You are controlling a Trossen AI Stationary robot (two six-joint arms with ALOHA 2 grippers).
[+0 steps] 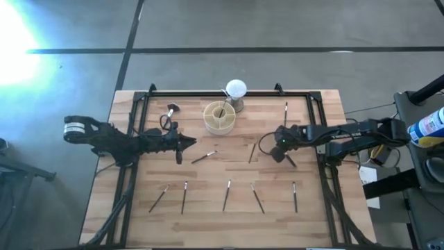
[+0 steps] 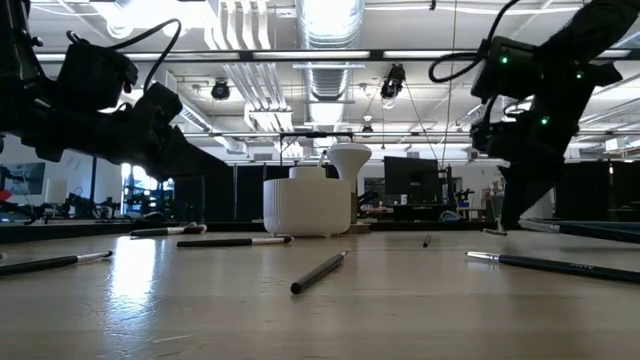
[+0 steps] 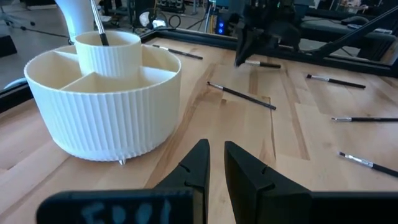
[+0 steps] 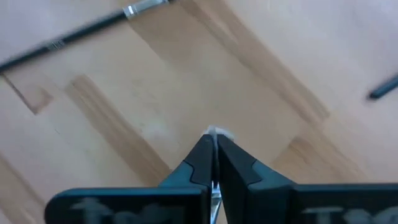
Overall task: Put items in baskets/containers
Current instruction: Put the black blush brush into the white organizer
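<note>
The right hand pinches a thin brush at the counter, right of the cream organiser. The left hand, narrowly parted and empty, hovers beside the organiser.

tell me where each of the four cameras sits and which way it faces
High view: overhead, looking straight down on the table; both arms show, left pincer, right pincer.
Low view: at tabletop height, looking level across at the organiser; arms hang in from above.
Left wrist view: on the left arm, facing the organiser; own fingers at bottom.
Right wrist view: on the right arm, facing down at the wood; own pincer shut on a brush.
Shared: high, low and left wrist all show the organiser.
</note>
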